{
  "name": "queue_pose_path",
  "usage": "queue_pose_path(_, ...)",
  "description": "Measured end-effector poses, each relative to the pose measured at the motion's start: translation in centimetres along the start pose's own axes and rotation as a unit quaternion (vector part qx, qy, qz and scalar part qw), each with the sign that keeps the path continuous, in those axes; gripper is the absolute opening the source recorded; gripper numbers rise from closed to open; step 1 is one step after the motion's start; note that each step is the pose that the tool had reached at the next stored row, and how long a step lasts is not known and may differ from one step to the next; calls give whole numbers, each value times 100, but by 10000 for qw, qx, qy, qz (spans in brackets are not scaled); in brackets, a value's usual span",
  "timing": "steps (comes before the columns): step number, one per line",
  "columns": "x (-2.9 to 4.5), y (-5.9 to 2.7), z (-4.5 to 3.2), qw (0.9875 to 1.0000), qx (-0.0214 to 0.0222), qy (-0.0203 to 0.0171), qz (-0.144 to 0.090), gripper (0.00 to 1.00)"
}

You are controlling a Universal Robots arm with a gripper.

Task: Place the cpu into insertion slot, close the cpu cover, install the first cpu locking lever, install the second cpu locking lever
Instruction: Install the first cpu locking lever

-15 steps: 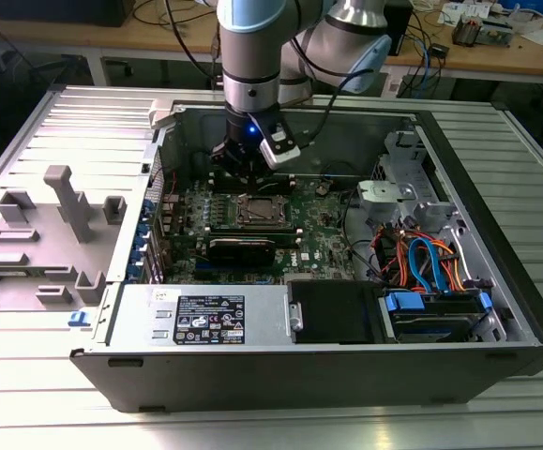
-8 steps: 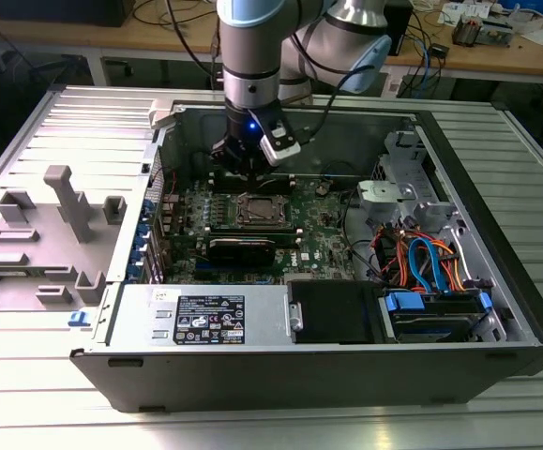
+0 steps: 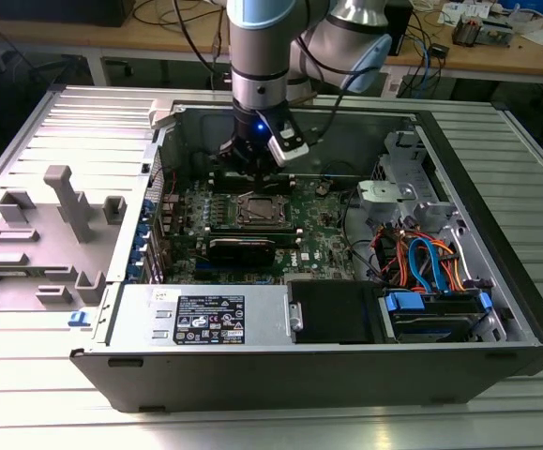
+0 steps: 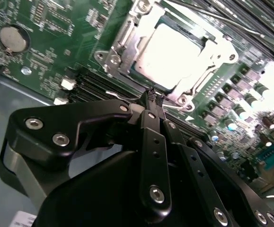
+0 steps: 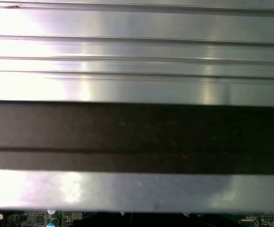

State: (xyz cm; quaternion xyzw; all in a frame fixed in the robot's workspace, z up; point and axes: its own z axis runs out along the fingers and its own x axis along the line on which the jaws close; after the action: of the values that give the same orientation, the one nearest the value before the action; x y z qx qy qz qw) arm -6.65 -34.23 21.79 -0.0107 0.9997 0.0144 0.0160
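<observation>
1 cpu (image 4: 174,49) seated under 1 lowered cpu cover (image 4: 119,38), 1 tool (image 4: 152,97) closed, tips together just beside the cover

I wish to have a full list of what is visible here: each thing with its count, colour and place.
computer case: one, dark grey, open, on the metal table
motherboard: one, green, inside the case
insertion slot: one, silvery rim, on the motherboard
cpu: one, silver-grey, in the slot
cpu cover: one, silvery, down around the cpu
coin battery: one, silver, on the motherboard
power supply: one, grey, near side of the case
cables: several, orange and blue, exterior view's right
fixtures: several, grey, exterior view's left
arm: one, grey and blue, above the motherboard
claw: one, black, fingertips together beside the slot
</observation>
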Motion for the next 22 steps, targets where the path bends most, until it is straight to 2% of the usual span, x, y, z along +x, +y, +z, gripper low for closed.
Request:
queue_pose_path(3, -79, -1, 20, 10000, 0, 1, 0, 11)
queue_pose_path(6, -117, -1, 37, 10000, -3, 0, 0, 11)
queue_pose_path(17, -178, 1, 91, 10000, -4, 0, 0, 11)
queue_pose_path(22, -183, 5, 103, 10000, -5, 0, 0, 11)
